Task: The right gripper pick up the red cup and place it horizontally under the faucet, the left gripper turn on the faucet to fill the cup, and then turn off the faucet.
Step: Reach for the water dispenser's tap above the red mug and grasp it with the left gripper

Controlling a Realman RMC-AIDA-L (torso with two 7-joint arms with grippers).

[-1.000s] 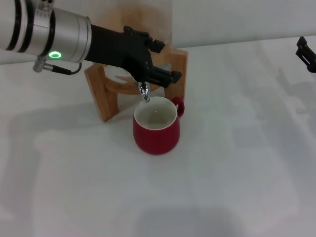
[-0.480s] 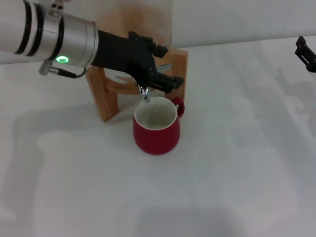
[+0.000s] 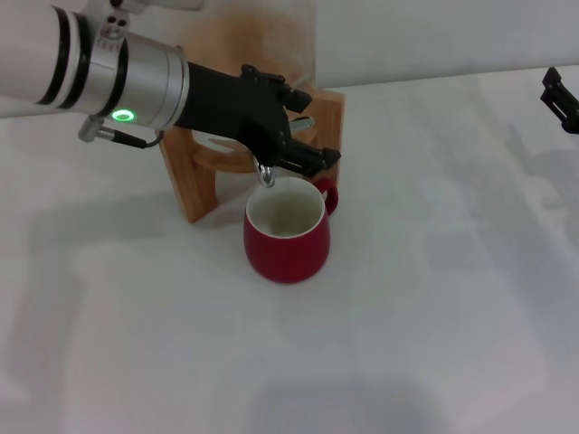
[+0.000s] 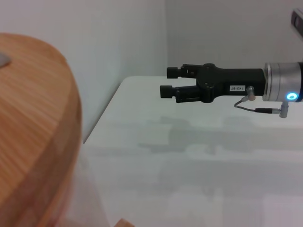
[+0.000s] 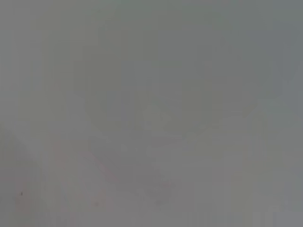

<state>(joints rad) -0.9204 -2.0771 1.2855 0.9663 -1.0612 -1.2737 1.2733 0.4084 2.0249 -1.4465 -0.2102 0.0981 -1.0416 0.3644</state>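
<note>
The red cup (image 3: 286, 237) stands upright on the white table, its white inside facing up, right below the faucet (image 3: 264, 171) spout. The faucet sits in a glass dispenser (image 3: 258, 36) on a wooden stand (image 3: 190, 185). My left gripper (image 3: 312, 124), on the arm with the green light, is at the faucet with its fingers spread either side of the flat lever. My right gripper (image 3: 561, 98) hangs far off at the right edge, away from the cup; the left wrist view shows the right gripper (image 4: 166, 81) with its fingers wide open and nothing between them.
The wooden stand (image 4: 38, 142) fills one side of the left wrist view. The white table (image 3: 434, 298) spreads out in front of and to the right of the cup. A wall rises behind the dispenser. The right wrist view is a featureless grey.
My left arm has pushed further right and slightly down, bringing its fingers closer around the faucet lever. The cup and the right gripper have stayed put.
</note>
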